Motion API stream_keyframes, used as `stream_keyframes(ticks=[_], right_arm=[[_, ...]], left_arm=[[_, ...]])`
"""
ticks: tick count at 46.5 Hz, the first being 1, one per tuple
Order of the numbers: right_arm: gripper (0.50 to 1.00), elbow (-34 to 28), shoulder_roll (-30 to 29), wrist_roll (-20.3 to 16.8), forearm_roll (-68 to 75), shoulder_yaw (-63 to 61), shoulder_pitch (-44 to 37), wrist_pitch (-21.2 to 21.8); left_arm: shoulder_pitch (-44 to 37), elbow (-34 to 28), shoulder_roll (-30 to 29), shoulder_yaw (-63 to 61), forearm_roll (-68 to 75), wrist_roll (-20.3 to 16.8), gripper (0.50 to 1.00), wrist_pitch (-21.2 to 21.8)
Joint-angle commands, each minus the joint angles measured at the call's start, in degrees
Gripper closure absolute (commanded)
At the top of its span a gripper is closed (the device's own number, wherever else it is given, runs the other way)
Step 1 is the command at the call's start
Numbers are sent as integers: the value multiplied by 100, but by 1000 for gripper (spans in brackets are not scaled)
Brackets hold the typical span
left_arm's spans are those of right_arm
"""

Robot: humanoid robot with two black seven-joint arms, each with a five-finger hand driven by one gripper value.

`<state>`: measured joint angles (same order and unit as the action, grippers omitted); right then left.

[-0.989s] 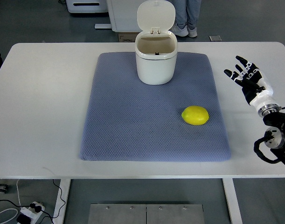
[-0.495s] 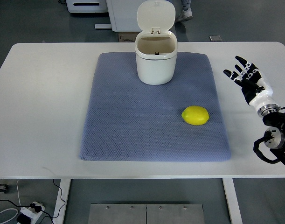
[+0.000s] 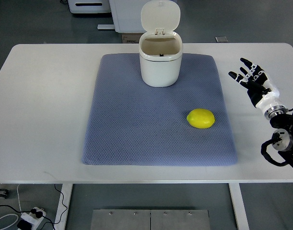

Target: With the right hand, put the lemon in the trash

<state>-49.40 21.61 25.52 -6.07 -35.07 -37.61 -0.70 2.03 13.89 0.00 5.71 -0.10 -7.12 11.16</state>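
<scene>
While the lemon [image 3: 201, 118] sits on the mat [image 3: 136, 120], the right hand [image 3: 254, 84] hovers off to the side. Fingers are spread, holding nothing.

Bright, even light; sharp focus

One lemon [image 3: 201, 118], yellow. One trash bin [image 3: 160, 63], white, single hinged lid [image 3: 160, 16] raised. One mat [image 3: 158, 111], grey-blue. One tabletop [image 3: 45, 105], white. One robot hand [image 3: 254, 84], right side; no second arm in frame. Below tabletop edge: one power strip [image 3: 32, 215] with cables on floor, one metal base plate [image 3: 150, 219]. Far background: white cabinets, count unclear.
</scene>
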Motion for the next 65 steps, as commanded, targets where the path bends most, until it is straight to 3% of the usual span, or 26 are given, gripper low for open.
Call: stream_keyframes(ticks=[1, 11, 19, 29, 38, 51, 65], right_arm=[[500, 1, 1, -126, 0, -114, 8, 0], [500, 1, 71, -513, 0, -308, 0, 0], [500, 1, 107, -583, 0, -325, -88, 17], [500, 1, 159, -601, 0, -317, -97, 193], [500, -8, 361, -926, 0, -291, -132, 570], [500, -17, 889, -716, -88, -62, -185, 1572], [500, 27, 959, -452, -88, 421, -299, 1573]], left_arm=[[-1, 0, 0, 0, 1, 0, 500, 0], [-1, 0, 0, 0, 1, 0, 500, 0], [-1, 0, 0, 0, 1, 0, 500, 0], [-1, 0, 0, 0, 1, 0, 500, 0], [-1, 0, 0, 0, 1, 0, 500, 0], [-1, 0, 0, 0, 1, 0, 500, 0], [-1, 0, 0, 0, 1, 0, 500, 0]])
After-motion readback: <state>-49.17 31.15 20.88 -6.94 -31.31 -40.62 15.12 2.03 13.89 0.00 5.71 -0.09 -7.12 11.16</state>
